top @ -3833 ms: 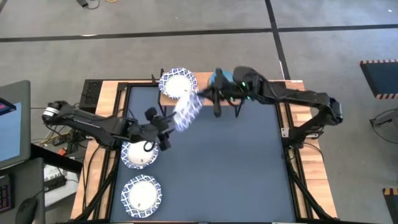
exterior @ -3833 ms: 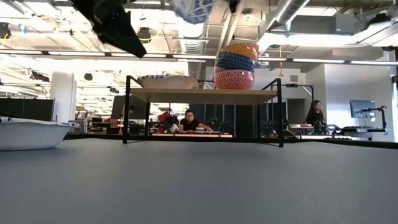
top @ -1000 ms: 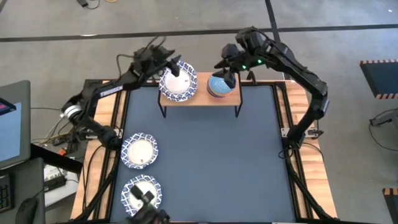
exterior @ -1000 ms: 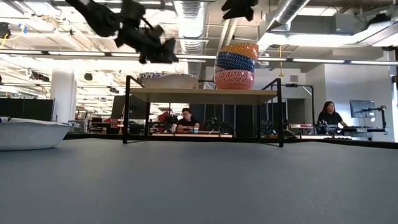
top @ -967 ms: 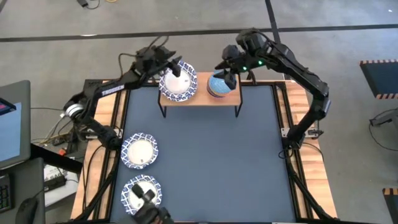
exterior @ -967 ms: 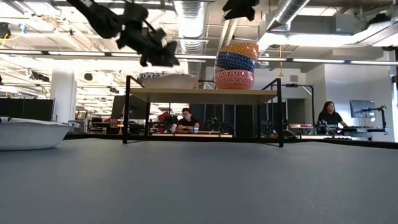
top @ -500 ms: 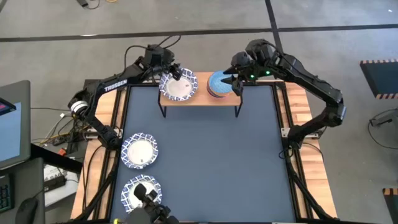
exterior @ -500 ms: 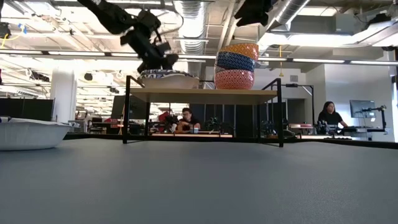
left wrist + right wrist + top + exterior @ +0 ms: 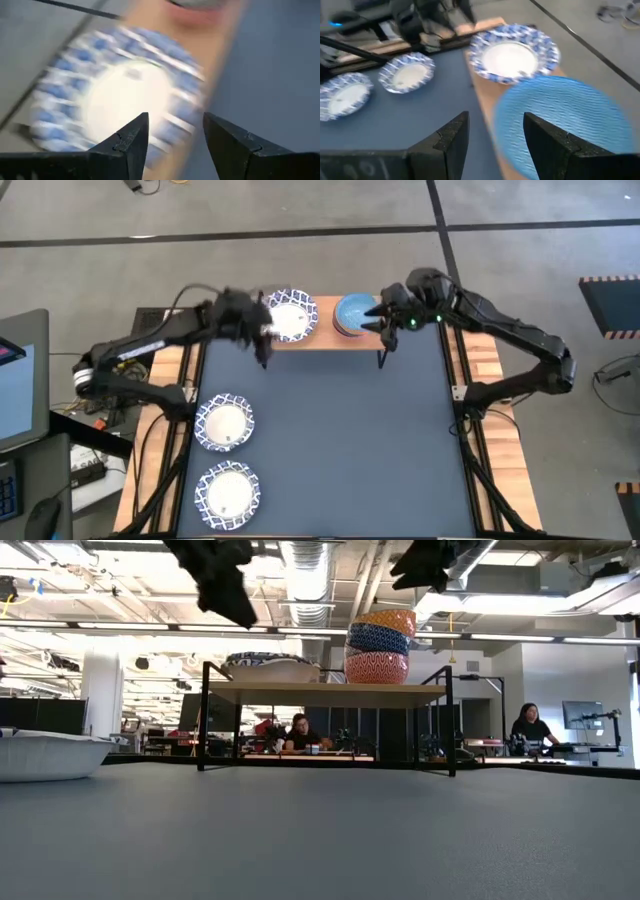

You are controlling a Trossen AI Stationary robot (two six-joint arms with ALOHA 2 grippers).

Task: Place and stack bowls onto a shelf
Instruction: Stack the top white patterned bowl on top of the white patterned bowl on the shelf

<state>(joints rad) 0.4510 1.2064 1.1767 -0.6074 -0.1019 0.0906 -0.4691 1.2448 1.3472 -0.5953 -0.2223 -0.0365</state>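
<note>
The shelf (image 9: 322, 338) stands at the table's far edge. A white bowl with a blue patterned rim (image 9: 290, 314) sits on its left half; it shows blurred in the left wrist view (image 9: 120, 95). A stack of small bowls, the top one light blue (image 9: 354, 314), sits on its right half (image 9: 378, 644). Two more white bowls (image 9: 225, 423) (image 9: 228, 491) rest on the table at the near left. My left gripper (image 9: 263, 343) is open and empty, just near of the shelf's left end. My right gripper (image 9: 383, 326) is open and empty at the shelf's right end (image 9: 495, 117), beside the small stack.
The dark table top (image 9: 340, 440) stretches from the shelf to the near edge. In the low view one white bowl (image 9: 50, 754) stands at the left, and people sit at desks in the room behind the shelf.
My left gripper has drawn back from above the white bowl on the shelf, going toward the table's near edge and a little left; the bowl stays on the shelf. My right gripper has gone from above the small stack toward the shelf's right, near corner.
</note>
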